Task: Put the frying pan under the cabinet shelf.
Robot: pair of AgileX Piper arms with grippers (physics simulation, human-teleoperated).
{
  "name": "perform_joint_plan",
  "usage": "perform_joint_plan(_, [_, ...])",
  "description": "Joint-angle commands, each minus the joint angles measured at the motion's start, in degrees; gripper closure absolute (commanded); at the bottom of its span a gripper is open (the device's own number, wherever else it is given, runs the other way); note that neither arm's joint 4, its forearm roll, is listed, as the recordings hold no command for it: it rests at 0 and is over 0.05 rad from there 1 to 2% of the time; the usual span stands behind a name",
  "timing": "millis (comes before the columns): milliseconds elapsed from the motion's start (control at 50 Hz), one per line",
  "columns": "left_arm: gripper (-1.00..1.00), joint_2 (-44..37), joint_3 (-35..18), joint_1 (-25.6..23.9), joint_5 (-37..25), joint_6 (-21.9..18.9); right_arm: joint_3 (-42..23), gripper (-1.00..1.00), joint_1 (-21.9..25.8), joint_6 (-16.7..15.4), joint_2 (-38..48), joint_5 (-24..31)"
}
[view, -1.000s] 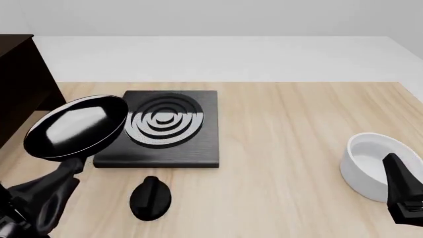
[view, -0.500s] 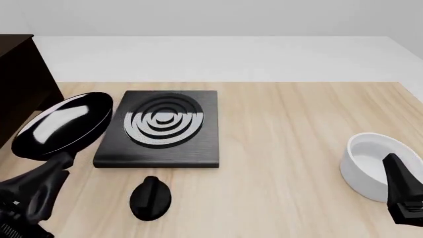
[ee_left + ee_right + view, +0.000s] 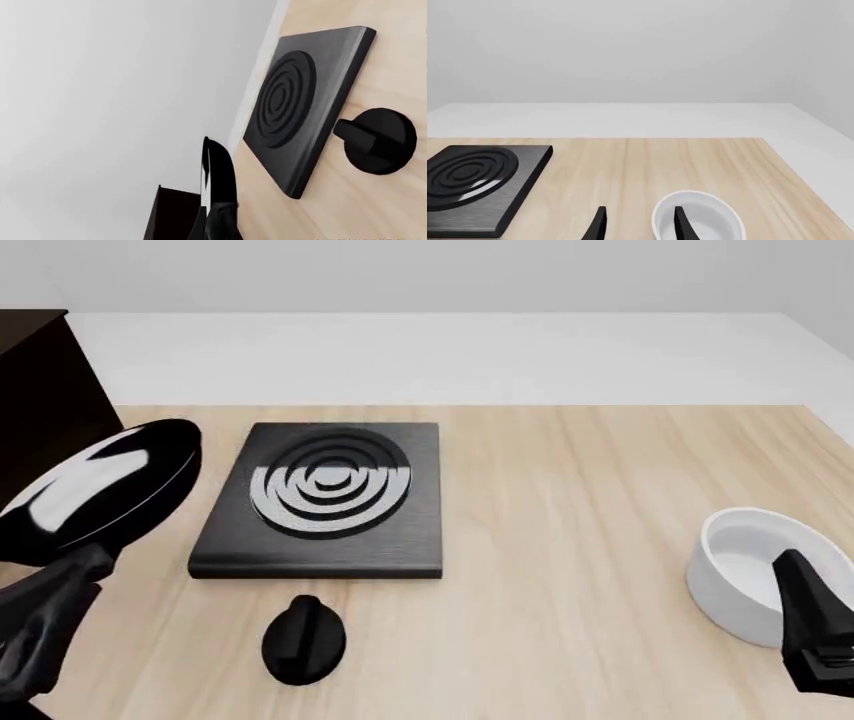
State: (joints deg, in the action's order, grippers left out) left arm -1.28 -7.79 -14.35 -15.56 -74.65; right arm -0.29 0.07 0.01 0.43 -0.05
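Observation:
The frying pan (image 3: 100, 490) hangs tilted above the table's left edge, its glossy inside facing up and left. My left gripper (image 3: 74, 565) is shut on its short handle at the lower left. In the left wrist view the pan (image 3: 215, 175) shows edge-on, with the dark cabinet shelf (image 3: 170, 215) just beyond it. The cabinet shelf (image 3: 40, 400) stands at the far left, cut off by the picture's edge. My right gripper (image 3: 640, 227) is open near the table's right front, with its fingers (image 3: 682, 225) low by the white bowl.
A square black stove plate (image 3: 320, 495) with grey rings lies right of the pan. A black round knob (image 3: 304, 640) sits in front of it. The white bowl (image 3: 754, 570) stands at the right, next to the right arm (image 3: 814, 630).
The left gripper has carried the pan leftward, off the stove plate's corner and closer to the cabinet, tilting it more. The right arm and bowl have not moved.

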Motion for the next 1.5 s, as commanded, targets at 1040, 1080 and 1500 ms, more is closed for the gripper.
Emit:
perform_joint_plan(1040, [1.0, -2.18, 0.59, 5.0, 1.96, 13.58, 0.0, -1.0, -0.01, 0.01, 0.0, 0.0])
perform_joint_plan(1080, [1.0, -2.41, 0.95, 5.2, 2.38, 13.73, 0.0, -1.0, 0.01, 0.0, -0.01, 0.0])
perform_joint_plan(1500, [1.0, -3.98, 4.96, 5.93, 7.17, 10.44, 0.0, -1.0, -0.01, 0.0, 0.0, 0.0])
